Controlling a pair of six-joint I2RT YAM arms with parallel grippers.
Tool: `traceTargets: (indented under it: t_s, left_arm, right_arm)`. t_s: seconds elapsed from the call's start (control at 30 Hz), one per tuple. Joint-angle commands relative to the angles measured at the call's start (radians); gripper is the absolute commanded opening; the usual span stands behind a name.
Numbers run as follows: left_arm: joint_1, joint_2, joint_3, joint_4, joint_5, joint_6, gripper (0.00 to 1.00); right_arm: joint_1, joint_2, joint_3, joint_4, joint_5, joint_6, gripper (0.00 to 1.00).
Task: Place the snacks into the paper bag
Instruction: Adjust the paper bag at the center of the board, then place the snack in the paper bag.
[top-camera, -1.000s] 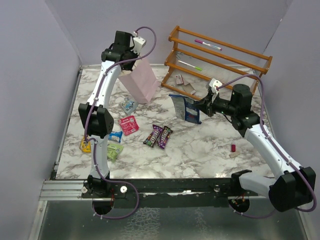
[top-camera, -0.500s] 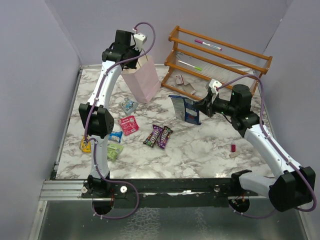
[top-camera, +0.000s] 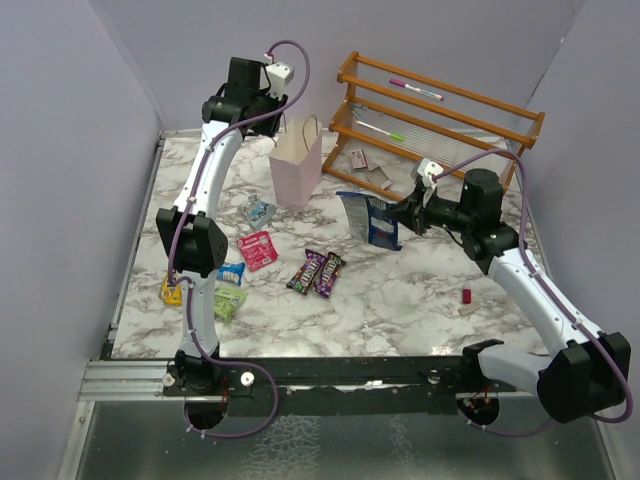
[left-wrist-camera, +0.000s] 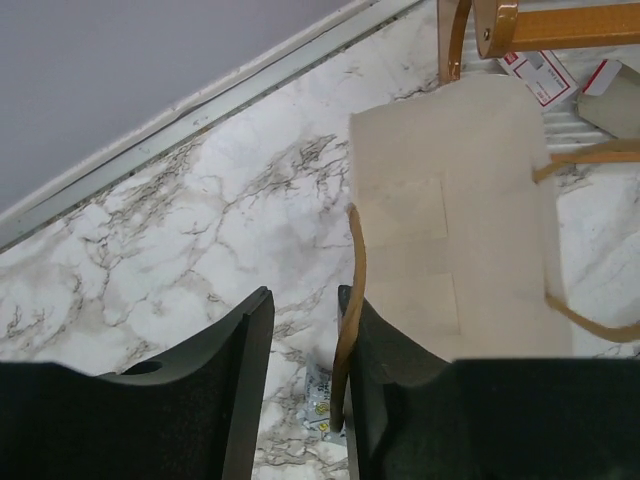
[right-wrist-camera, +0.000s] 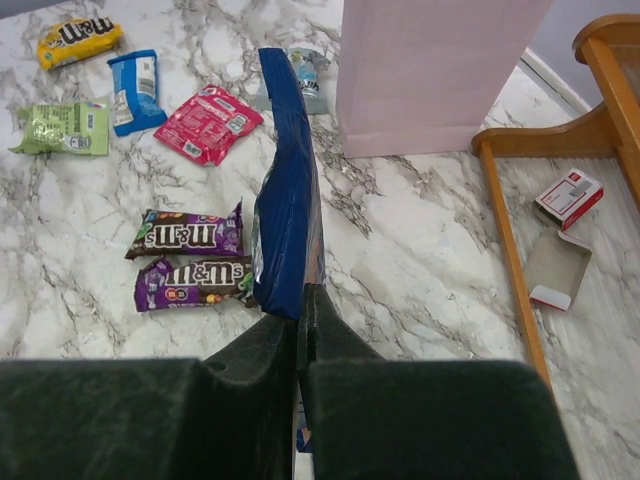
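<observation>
The pale pink paper bag (top-camera: 297, 172) stands upright at the back of the table. My left gripper (top-camera: 290, 115) is right above it with its jaws open. In the left wrist view the gripper (left-wrist-camera: 305, 295) has one cord handle (left-wrist-camera: 356, 270) lying against its right finger, beside the bag (left-wrist-camera: 490, 180). My right gripper (top-camera: 402, 212) is shut on the big blue cookie bag (top-camera: 372, 217) and holds it up right of the paper bag; in the right wrist view the gripper (right-wrist-camera: 302, 300) pinches the cookie bag (right-wrist-camera: 285, 200). Two brown candy bars (top-camera: 318, 272), a red packet (top-camera: 257, 249), blue-white (top-camera: 232, 271), green (top-camera: 228, 300) and yellow (top-camera: 172, 290) wrappers lie on the table.
The orange slatted rack (top-camera: 440, 110) stands at the back right, with pink and green markers on it. A small red-and-white box (top-camera: 357, 158) lies by its foot. A tiny red stub (top-camera: 467, 295) lies at the right. A clear packet (top-camera: 260, 211) lies near the paper bag.
The paper bag has swung from leaning left to standing upright, as my left gripper moved right above it. My right gripper still holds the cookie bag in about the same place.
</observation>
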Motion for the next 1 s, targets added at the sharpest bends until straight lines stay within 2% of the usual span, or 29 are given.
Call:
traceTargets:
  t_s: [0.0,0.13,0.27,0.4,0.6,0.77,0.87,0.97]
  left_arm:
    - [-0.003,-0.065,0.022,-0.001,0.027,-0.002,0.39]
    - [-0.002,-0.081,0.019,0.002,0.052,0.006,0.51]
    - [-0.002,-0.108,0.007,0.012,0.096,0.016,0.68]
    - [-0.002,-0.167,-0.029,0.049,0.138,0.029,0.78]
    - [-0.006,-0.328,-0.175,0.123,0.236,0.101,0.85]
    - [-0.025,-0.487,-0.338,0.118,0.477,0.234,0.88]
    - [-0.089,-0.587,-0.455,0.079,0.543,0.346,0.88]
    - [-0.186,-0.673,-0.588,0.048,0.542,0.442,0.88]
  right_arm:
    - [-0.006,0.005,-0.007,0.023,-0.027,-0.005,0.01]
    - [-0.006,0.010,-0.006,0.023,-0.036,-0.006,0.01]
    - [-0.005,0.013,-0.006,0.020,-0.060,-0.011,0.01]
    - [-0.006,0.016,-0.005,0.013,-0.097,-0.017,0.01]
    - [-0.005,0.020,-0.001,-0.007,-0.197,-0.035,0.01]
    - [-0.006,0.021,0.004,-0.027,-0.297,-0.048,0.01]
    - [-0.006,0.017,0.008,-0.036,-0.362,-0.055,0.01]
    - [-0.005,0.010,0.013,-0.047,-0.407,-0.059,0.01]
